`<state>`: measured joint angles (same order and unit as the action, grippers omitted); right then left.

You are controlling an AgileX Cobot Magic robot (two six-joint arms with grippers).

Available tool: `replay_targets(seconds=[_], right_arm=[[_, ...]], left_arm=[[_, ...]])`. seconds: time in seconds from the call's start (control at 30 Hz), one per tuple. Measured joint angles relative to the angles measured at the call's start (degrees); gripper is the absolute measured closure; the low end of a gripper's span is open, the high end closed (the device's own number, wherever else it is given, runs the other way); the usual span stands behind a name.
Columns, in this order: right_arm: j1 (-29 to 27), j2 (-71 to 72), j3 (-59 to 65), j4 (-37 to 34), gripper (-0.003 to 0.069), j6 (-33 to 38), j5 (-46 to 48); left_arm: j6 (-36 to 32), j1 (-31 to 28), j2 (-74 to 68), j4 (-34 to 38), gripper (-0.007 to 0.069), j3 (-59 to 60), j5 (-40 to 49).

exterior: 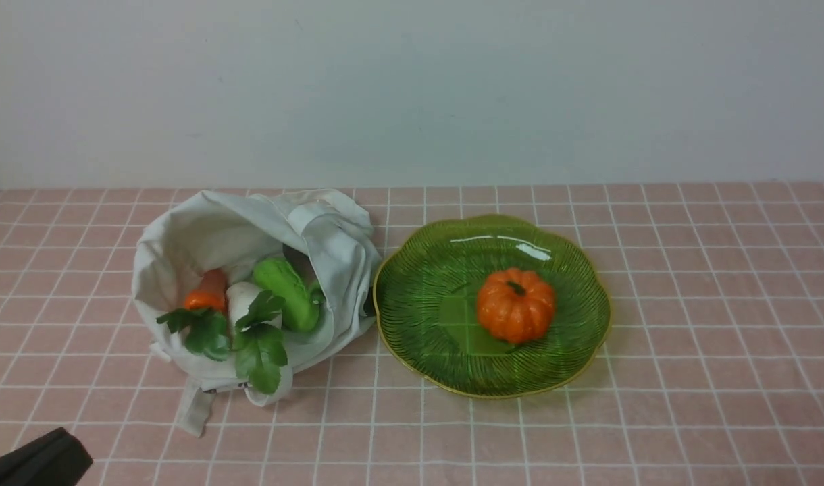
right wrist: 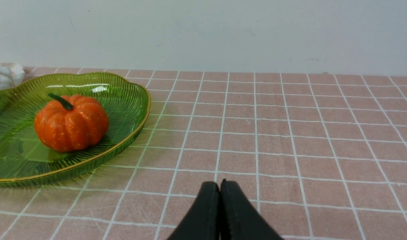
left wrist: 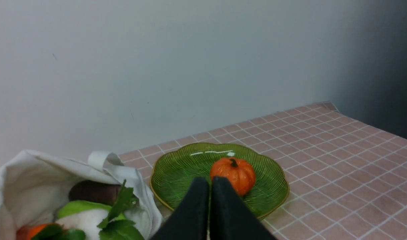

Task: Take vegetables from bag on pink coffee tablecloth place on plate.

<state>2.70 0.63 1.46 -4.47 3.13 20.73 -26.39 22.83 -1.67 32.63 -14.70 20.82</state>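
The off-white bag (exterior: 202,236) lies open at the left on the pink tablecloth (exterior: 689,304). Inside it lie a green cucumber (exterior: 287,293), a white radish (exterior: 242,298) and an orange carrot (exterior: 208,293), both with green leaves. The green plate (exterior: 425,304) sits right of the bag and holds the orange pumpkin (exterior: 516,304). My left gripper (left wrist: 210,181) is shut and empty, back from the bag and plate; only a dark part of it shows in the front view (exterior: 40,459). My right gripper (right wrist: 220,185) is shut and empty, low over the cloth right of the plate (right wrist: 130,96).
A pale wall (exterior: 412,88) rises behind the table. A bag strap (exterior: 194,408) trails toward the near edge. In the left wrist view a dark purple-brown thing (left wrist: 93,191) lies deep in the bag (left wrist: 40,180), and the table's right edge (left wrist: 373,123) borders a dark area.
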Motion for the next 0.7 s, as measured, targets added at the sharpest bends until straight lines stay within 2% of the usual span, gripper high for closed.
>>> replay_targets(seconds=[0.33,0.4,0.5,0.6,0.63,0.7], right_arm=[[0.0,0.0,0.0,0.0,0.0673,0.0,0.0],[0.0,0.0,0.0,0.0,0.0673,0.0,0.0],[0.0,0.0,0.0,0.0,0.0673,0.0,0.0],[0.0,0.0,0.0,0.0,0.0673,0.0,0.0],[0.0,0.0,0.0,0.0,0.0673,0.0,0.0],[0.0,0.0,0.0,0.0,0.0673,0.0,0.0]], left_arm=[[0.4,-0.1,-0.1,-2.3,0.0629,3.7,-0.2],[3.0,-0.5,-0.1,-7.3,0.0629,5.0,-0.2],[11.5,-3.2,-0.1,-17.7,0.0629,6.8,-0.2],[19.0,-8.9,-0.1,-27.2,0.0629,8.8,-0.1],[19.4,-9.3,-0.1,-27.2,0.0629,9.0,-0.2],[22.3,-14.8,-0.1,-30.9,0.0629,11.3,-0.2]])
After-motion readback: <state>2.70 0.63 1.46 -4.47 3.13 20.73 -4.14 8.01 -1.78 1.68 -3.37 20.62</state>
